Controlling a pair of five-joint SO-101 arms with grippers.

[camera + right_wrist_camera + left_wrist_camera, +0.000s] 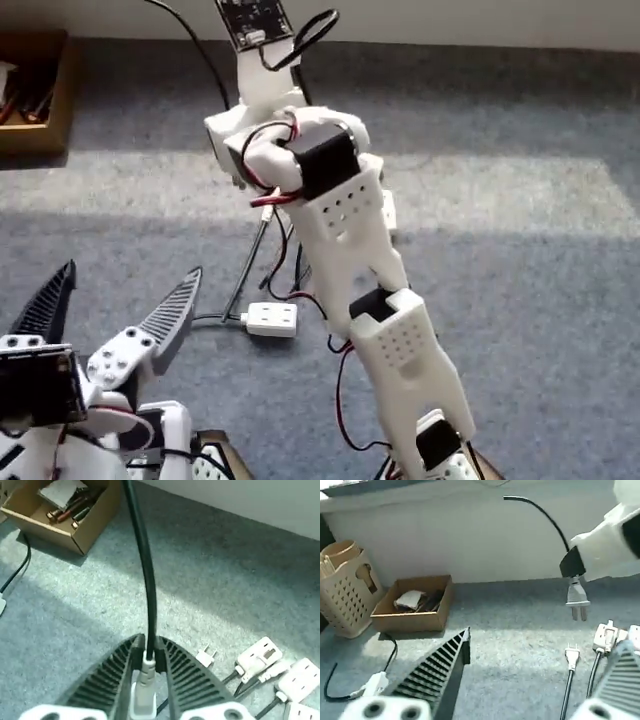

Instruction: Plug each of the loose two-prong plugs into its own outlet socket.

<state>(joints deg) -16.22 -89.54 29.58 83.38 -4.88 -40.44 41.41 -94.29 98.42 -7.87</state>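
My right gripper (pixel 148 642) is shut on a white two-prong plug (pixel 142 690), whose black cable (pixel 142 560) runs up away from it. In the left wrist view that plug (pixel 577 597) hangs prongs down above the carpet, held by the right gripper (pixel 582 562). Below it lie a loose white plug (pixel 571 656) and a white outlet socket (pixel 606 636). More sockets (pixel 257 657) and a loose plug (pixel 206 656) lie on the carpet under the right gripper. My left gripper (pixel 130 272) stands open and empty at the near left, with another socket (pixel 272 318) to its right.
A cardboard box (pixel 415 605) with odds and ends stands by the white wall, next to a cream perforated basket (pixel 345 595). A small white adapter on a black lead (pixel 372 685) lies at the left. The right arm (pixel 360 260) stretches across the middle.
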